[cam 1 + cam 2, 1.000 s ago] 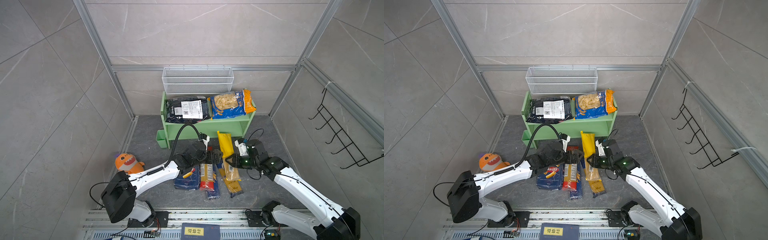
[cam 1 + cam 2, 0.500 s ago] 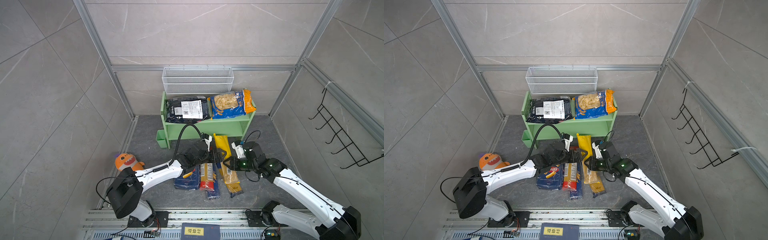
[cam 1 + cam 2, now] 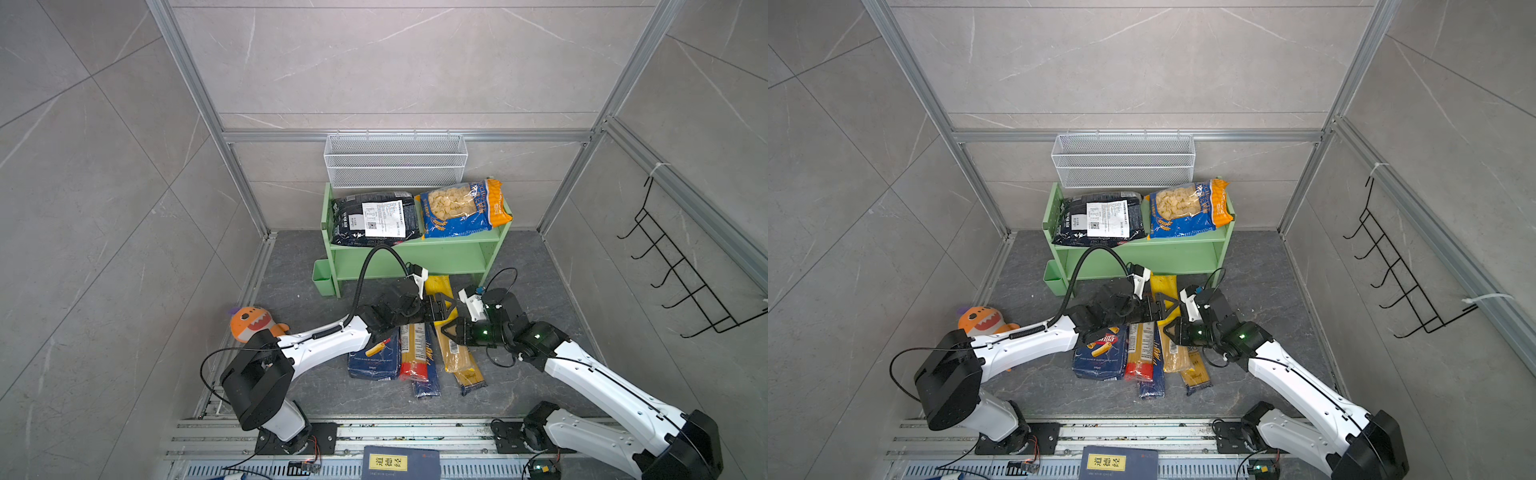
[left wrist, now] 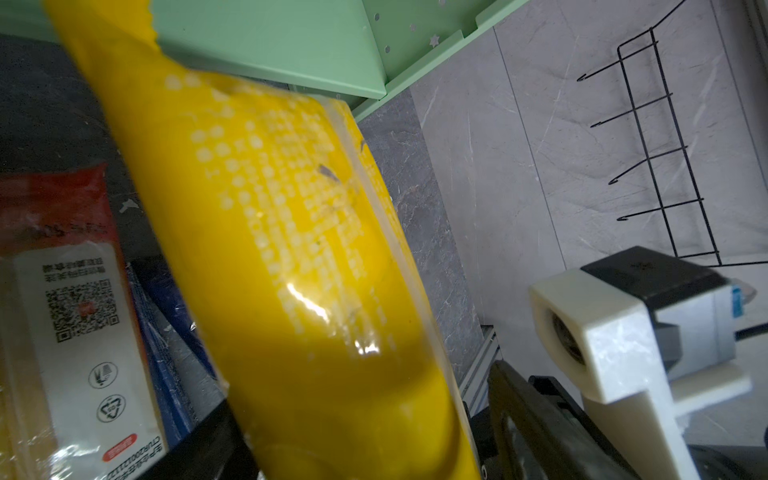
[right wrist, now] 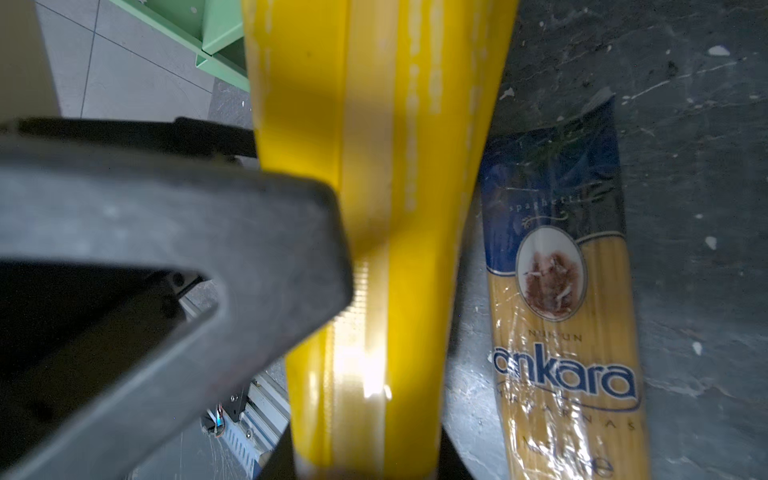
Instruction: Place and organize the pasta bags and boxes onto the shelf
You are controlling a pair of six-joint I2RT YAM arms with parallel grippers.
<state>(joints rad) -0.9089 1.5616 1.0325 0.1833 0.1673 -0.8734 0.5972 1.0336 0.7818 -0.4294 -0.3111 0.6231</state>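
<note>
You're clamping the yellow pack (image 3: 438,286) in your right claw (image 3: 448,330), long axis pointing 12 o'clock at the shelf (image 3: 449,259); the left claw (image 3: 441,306) is straddling it, grip unclear.

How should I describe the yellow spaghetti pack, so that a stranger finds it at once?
Find the green shelf at the back; on the floor before it lie several long pasta packs. The yellow pack is the one pinched in the right claw, and only it has a plain bright yellow end pointing at the shelf.

Lighting: bright, even, overhead; soft shadows. Top views: sharp, wide-angle bowing at edges. Wrist views: close-range blur, glare on yellow spaghetti pack (image 4: 291,257).
</note>
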